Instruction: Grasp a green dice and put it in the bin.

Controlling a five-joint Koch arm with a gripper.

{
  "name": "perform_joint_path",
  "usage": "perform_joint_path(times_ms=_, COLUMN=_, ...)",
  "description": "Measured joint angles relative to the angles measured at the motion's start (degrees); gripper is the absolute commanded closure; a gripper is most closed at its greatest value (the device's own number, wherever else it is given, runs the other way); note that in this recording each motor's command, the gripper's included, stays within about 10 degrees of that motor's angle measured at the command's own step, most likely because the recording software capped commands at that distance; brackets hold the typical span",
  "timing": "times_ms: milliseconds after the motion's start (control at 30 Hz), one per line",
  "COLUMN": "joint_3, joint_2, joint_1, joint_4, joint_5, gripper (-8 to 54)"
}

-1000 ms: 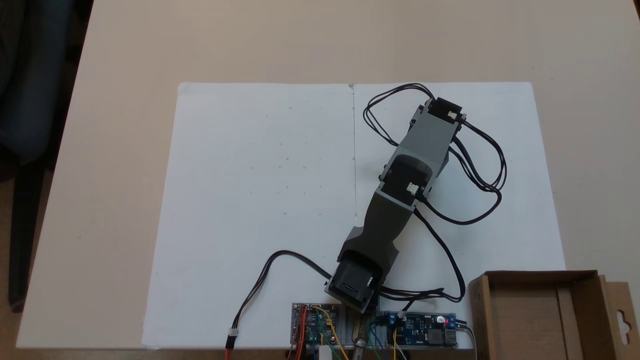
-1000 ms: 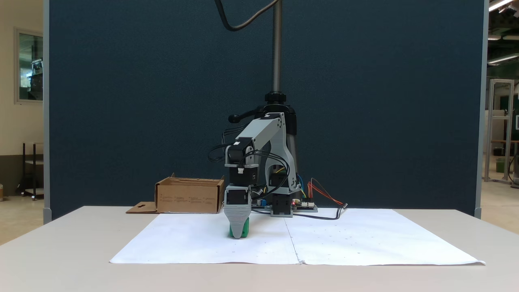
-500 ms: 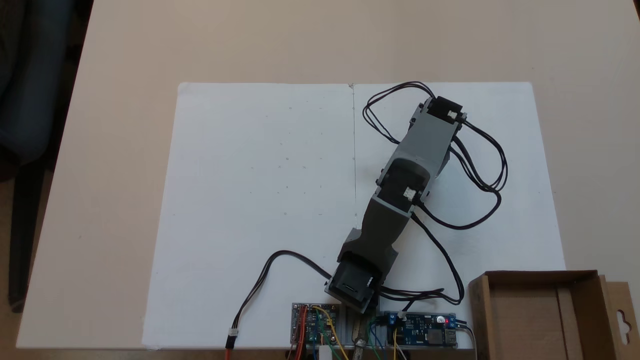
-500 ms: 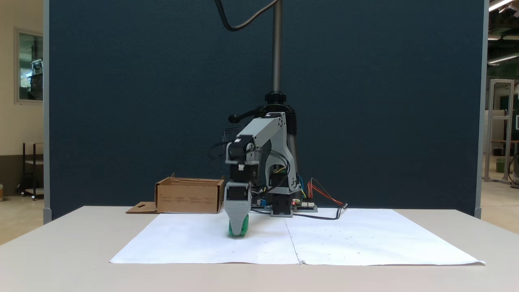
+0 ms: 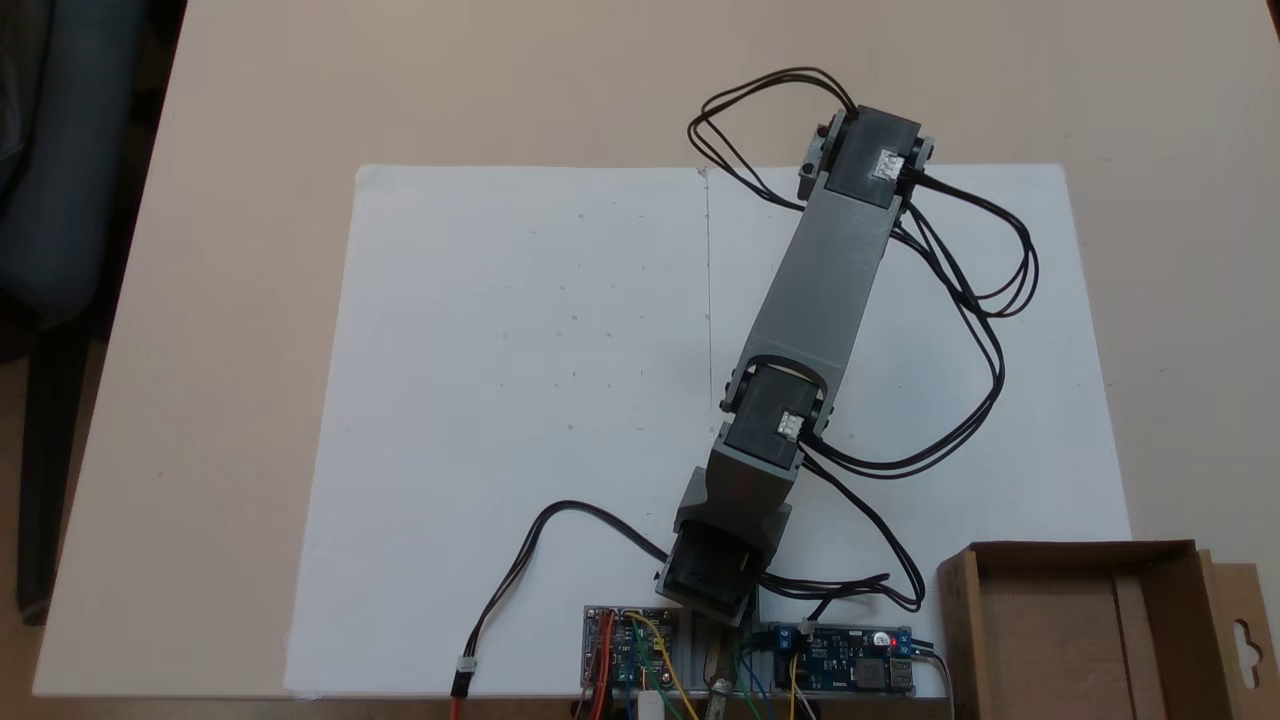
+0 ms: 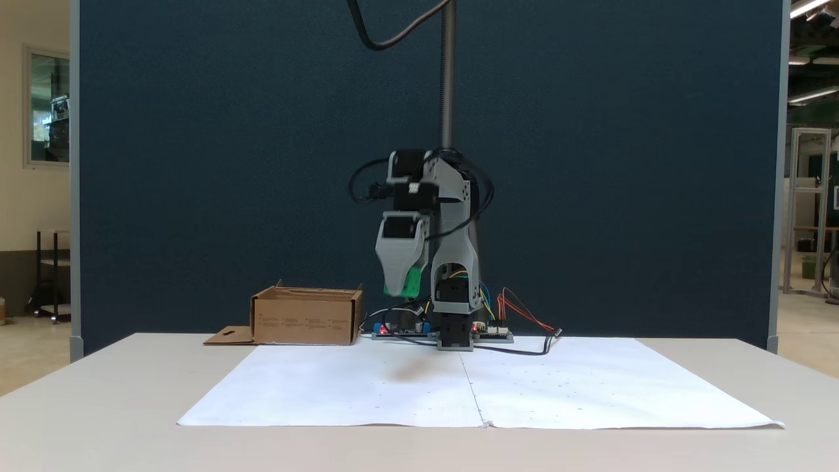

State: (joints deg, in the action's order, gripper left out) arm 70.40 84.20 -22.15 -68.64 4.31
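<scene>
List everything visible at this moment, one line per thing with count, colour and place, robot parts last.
Dice: one, green, held in the air between the gripper's jaws, above the paper.
Box: one, brown cardboard, open top, at the table edge beside the circuit boards; nothing visible inside it.
Paper sheets: two, white, side by side on the table.
Table: one, beige, under everything.
Circuit boards: two, one blue with a red light, either side of the arm's base.
Partition: one, dark blue, behind the table.
Pole: one, metal, upright behind the arm.
Arm: one, grey with black motors and cables, raised over the paper.
Gripper: one, grey, pointing down, closed on the dice.
</scene>
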Motion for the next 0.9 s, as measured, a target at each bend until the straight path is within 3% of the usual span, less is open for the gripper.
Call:
perform_joint_path(times_ms=167, joint_3=-3.3, joint_2=0.0, joint_1=-2.6, joint_4=-6.2, joint_5=-5.4, gripper=33.8)
perform_joint_path(times_ms=467, joint_3=-14.1, joint_2=-0.4, joint_1=-28.2, joint_4=-6.2, joint_5=-5.5, gripper=33.8)
perform_joint_path(times_ms=733, joint_3=-20.3, joint_2=-9.1, joint_1=-53.1, joint_4=-4.7, joint_5=-4.9, gripper=33.8)
perform_joint_path(times_ms=900, joint_3=-21.4, joint_2=-13.5, joint_1=-70.4, joint_4=-4.0, joint_5=2.6, gripper=33.8)
